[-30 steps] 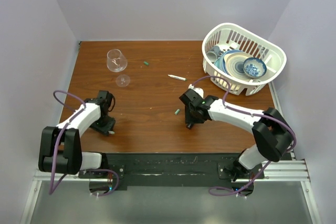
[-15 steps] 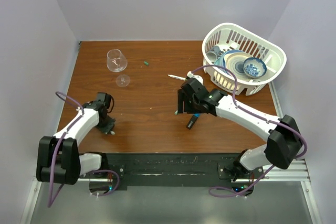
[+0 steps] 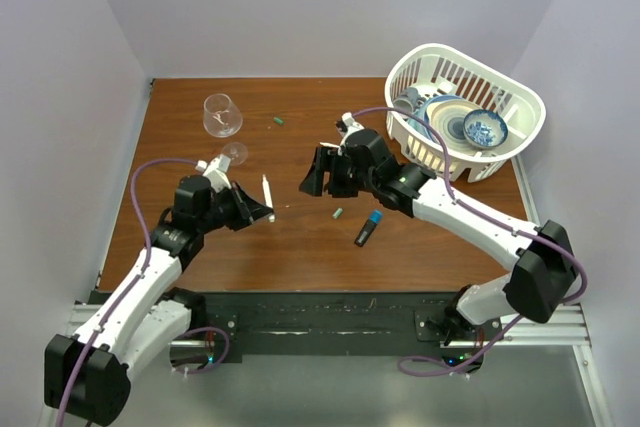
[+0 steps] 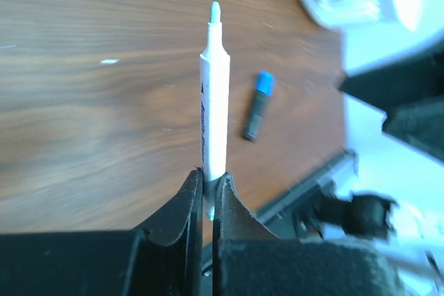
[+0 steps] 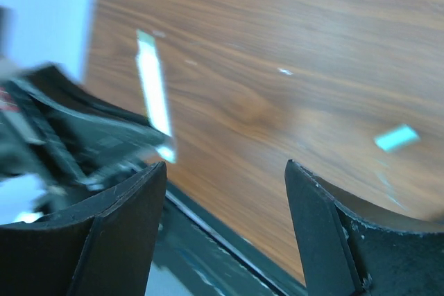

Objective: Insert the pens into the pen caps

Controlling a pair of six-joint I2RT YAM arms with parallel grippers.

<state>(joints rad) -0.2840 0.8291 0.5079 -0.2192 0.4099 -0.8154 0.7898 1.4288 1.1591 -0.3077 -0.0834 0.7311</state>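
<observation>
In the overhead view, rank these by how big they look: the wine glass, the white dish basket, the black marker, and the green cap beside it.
Largest to smallest:
1. white dish basket
2. wine glass
3. black marker
4. green cap

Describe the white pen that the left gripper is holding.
The white pen is a slim, plastic-looking tube with dark print along its barrel and a bare green tip, uncapped. The left gripper clamps its back end between both fingers, so it sticks straight out, apparently held above the wooden table. Nothing else touches it.
</observation>
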